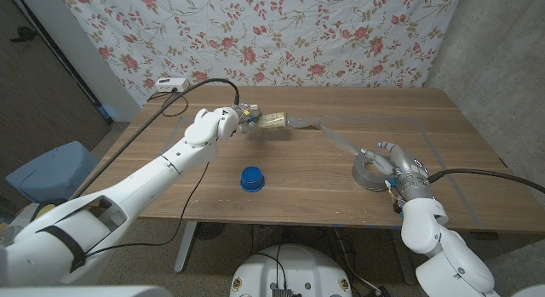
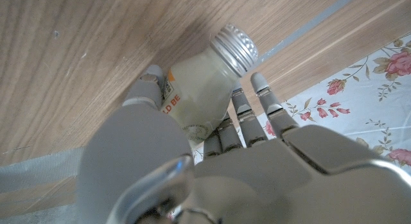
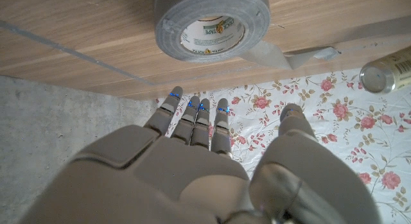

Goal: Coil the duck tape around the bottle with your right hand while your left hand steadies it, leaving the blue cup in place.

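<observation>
A pale bottle (image 1: pixel 272 121) with a metal cap (image 2: pixel 236 47) is at the table's far middle, apparently on its side. My left hand (image 1: pixel 244 117) grips it, fingers (image 2: pixel 241 112) wrapped around its body (image 2: pixel 196 86). A grey strip of tape (image 1: pixel 336 137) runs from the bottle to the duck tape roll (image 1: pixel 370 171), which lies flat at the right front. My right hand (image 1: pixel 396 163) is right beside the roll with fingers spread, holding nothing. Its fingertips (image 3: pixel 196 112) point toward the roll (image 3: pixel 212 22). The blue cup (image 1: pixel 251 179) stands upside down at the front middle.
A white box (image 1: pixel 169 85) with a black cable sits at the table's back left corner. A floral cloth (image 1: pixel 281 33) hangs behind the table. A blue bin (image 1: pixel 47 169) stands on the floor to the left. Bare wood (image 1: pixel 315 191) lies between cup and roll.
</observation>
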Available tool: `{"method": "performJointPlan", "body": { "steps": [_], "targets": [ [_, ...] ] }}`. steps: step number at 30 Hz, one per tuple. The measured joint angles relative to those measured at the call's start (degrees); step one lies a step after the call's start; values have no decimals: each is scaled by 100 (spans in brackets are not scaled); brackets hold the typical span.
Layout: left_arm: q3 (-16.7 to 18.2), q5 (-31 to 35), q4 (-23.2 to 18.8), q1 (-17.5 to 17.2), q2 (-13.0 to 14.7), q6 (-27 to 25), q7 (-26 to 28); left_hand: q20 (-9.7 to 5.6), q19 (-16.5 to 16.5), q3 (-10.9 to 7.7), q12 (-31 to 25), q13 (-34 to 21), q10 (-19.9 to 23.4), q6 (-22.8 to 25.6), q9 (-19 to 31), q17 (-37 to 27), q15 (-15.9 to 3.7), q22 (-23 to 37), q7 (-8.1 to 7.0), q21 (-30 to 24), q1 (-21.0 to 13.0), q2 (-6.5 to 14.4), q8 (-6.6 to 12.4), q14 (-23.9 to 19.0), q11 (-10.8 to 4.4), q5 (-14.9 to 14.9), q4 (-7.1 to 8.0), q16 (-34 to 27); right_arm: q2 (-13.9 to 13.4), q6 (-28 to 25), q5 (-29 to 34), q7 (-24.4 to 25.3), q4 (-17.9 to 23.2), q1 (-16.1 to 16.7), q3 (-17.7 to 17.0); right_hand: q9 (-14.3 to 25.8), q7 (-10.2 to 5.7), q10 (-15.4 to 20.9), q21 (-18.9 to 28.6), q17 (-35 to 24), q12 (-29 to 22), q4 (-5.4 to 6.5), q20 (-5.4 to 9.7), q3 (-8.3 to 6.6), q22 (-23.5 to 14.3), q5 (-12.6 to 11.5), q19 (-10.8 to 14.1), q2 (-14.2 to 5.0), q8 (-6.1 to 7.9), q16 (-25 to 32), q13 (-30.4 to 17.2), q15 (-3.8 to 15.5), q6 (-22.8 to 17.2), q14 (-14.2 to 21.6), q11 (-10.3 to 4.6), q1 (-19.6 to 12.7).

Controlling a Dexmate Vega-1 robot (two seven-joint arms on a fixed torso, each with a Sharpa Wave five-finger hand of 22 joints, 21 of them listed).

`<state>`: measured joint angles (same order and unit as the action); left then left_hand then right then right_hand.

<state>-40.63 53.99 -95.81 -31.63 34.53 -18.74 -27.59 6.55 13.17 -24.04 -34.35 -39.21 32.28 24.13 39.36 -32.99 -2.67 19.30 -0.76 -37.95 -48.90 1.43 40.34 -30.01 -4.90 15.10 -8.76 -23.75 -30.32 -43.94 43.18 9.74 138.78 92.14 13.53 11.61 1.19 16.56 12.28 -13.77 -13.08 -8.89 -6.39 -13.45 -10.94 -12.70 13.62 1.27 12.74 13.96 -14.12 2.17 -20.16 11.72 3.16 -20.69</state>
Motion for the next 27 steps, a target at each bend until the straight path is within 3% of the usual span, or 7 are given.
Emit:
{"method": "performJointPlan", "body": {
  "steps": [4,9,23,27],
  "targets": [
    [0,-66,-30,33,11,-2,26,0,0,0,-14,-74,-2,-30,0,-48,-22,27,30,-49,0,0,61,-22,2,0,0,-21,-125,-452,334,-230,49,-121,276,0,-5,-218,-43,-49,45,68,-28,115,-18,-53,-142,77,-46,-66,-41,-83,96,-270,-30,22],
    [-7,-122,-70,75,33,-19,51,21,-21,0,-20,-157,-11,-39,0,-113,-21,53,39,-106,0,0,66,-22,11,-1,0,-21,-315,-971,619,-659,118,-291,528,0,-16,-296,-43,-76,72,98,-50,145,-17,-100,-179,144,-69,-111,-68,-112,165,-378,-69,55],
    [-36,-227,-95,163,49,-55,80,30,-30,-23,-244,-312,-75,-71,1,-220,-20,87,71,-215,0,0,267,-20,30,-10,-23,-43,-915,-1674,845,-1704,224,-773,1016,27,-68,-335,-42,-102,71,30,-16,259,5,-238,-205,373,-69,-111,-108,-48,217,-416,-113,-135],
    [-38,-280,-85,199,47,-66,80,24,-50,-23,-246,-369,-81,-71,2,-247,-20,107,71,-259,0,0,269,-20,37,-11,-23,-43,-1142,-1842,970,-1955,232,-959,1258,27,-191,-241,-34,-103,28,1,38,253,5,-342,-151,375,-55,-60,-138,28,160,-334,-250,-392]
  ]
}}
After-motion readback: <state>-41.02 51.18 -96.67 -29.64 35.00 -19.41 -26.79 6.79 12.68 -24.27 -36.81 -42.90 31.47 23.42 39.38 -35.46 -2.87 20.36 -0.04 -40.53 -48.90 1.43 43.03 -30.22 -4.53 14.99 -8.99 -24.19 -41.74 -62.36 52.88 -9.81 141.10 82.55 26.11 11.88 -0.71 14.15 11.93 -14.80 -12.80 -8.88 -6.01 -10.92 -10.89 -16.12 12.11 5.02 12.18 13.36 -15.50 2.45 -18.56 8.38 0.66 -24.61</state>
